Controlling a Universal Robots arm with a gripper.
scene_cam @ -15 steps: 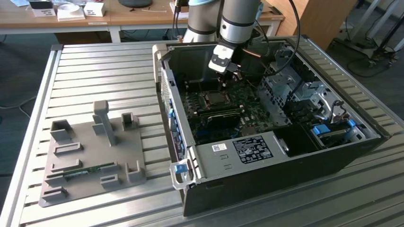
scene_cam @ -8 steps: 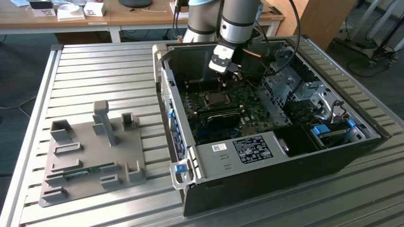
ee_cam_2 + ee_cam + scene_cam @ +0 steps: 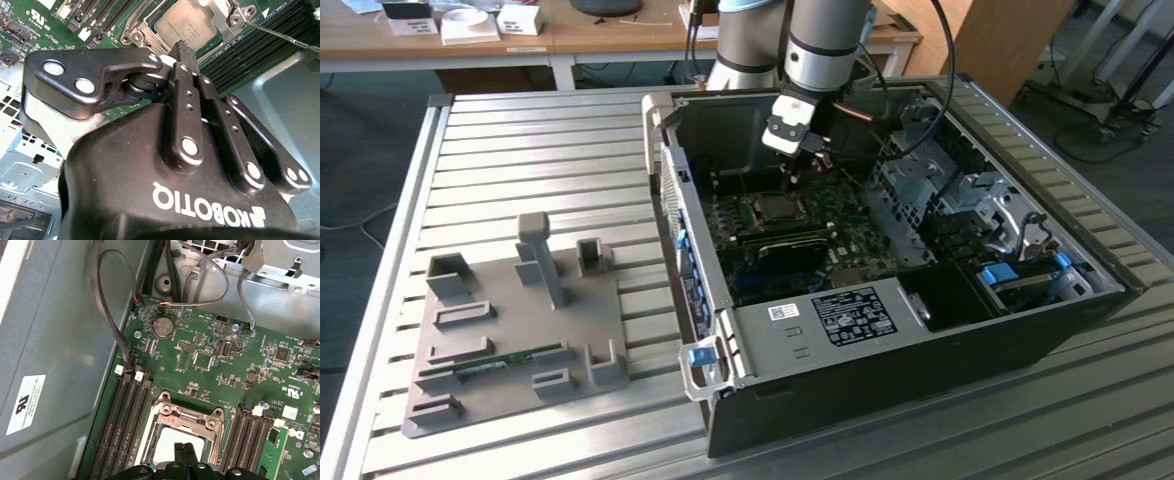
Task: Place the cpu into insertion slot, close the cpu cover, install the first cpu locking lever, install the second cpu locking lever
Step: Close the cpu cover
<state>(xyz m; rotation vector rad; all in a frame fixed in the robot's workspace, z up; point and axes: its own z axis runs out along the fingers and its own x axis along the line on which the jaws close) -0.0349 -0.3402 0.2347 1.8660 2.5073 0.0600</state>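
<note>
- See gripper [image 3: 791,178] down inside the open computer case [image 3: 881,345] on the tabletop [image 3: 520,150], tip hovering just above the insertion slot [image 3: 777,208].
- See fingers [image 3: 179,455] pressed together in both wrist views, pinching nothing.
- Find the cpu [image 3: 187,25] already lying flat in the slot, silvery top up, just beyond the fingertips and apparently untouched.
- Read the cpu cover [image 3: 187,416] as down around the chip, which shows through its window; cannot tell if fully flat.
- Spot a thin metal rod [image 3: 280,32] just beside the socket, running over the memory slots [image 3: 250,55]. Likely a locking lever; cannot tell whether latched or free.
- Judge placement done, cover closed or nearly so, lever work the step in hand.
- Judge that this step calls for a closed tip bearing on the thin metal only, clear of the chip top and of motherboard [image 3: 210,355] parts, with a steady push rather than a grasp.
- Note grey fixture tray [image 3: 507,330] well apart at the exterior view's left, not involved.
</note>
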